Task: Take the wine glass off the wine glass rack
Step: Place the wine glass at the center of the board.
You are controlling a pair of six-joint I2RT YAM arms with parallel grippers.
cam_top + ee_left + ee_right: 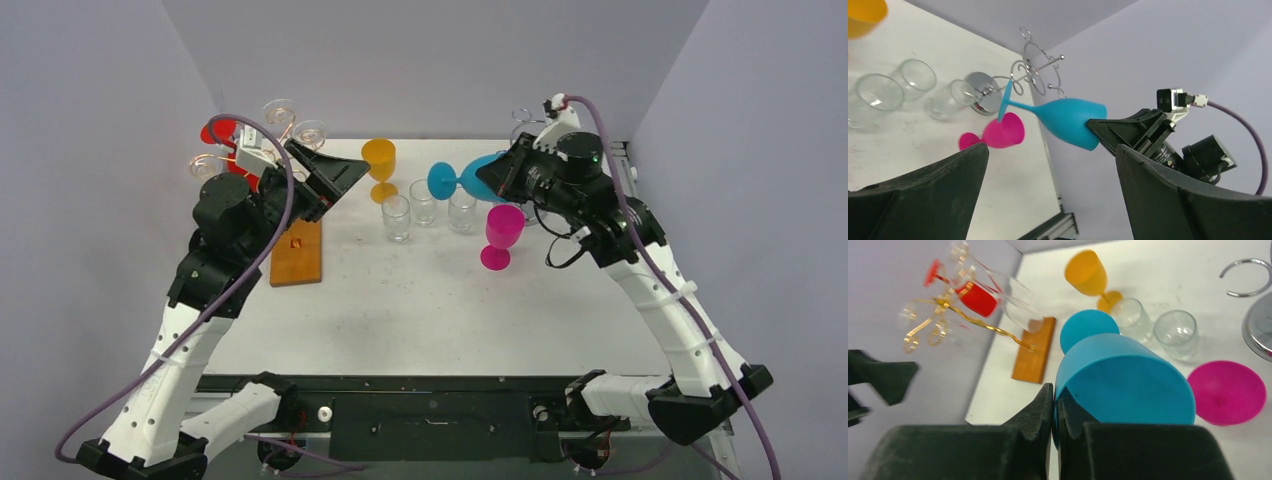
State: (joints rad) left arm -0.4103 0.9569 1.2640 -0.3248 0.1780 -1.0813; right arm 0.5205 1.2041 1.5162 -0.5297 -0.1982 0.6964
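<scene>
Item: blue wine glass [1068,117], hanging sideways in air nr silver rack [979,87], R gripper [1054,392] pinching its rim; L gripper [345,180] gaping wide, holding nothing, by gold rack [297,252].

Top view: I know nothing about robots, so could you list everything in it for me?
blue wine glass: one, blue, held sideways above the table
pink wine glass: one, magenta, standing right of centre
goblet: one, orange-yellow, back centre
tumblers: three, clear, a row mid-table
silver rack: one, chrome wire, far right corner
gold rack: one, gold wire, far left, hung with clear glasses
red glass: one, red, on the gold rack
wooden board: one, orange-brown, left side
table: one, white
left gripper: black, open, empty
right gripper: black, shut on the blue glass's rim
</scene>
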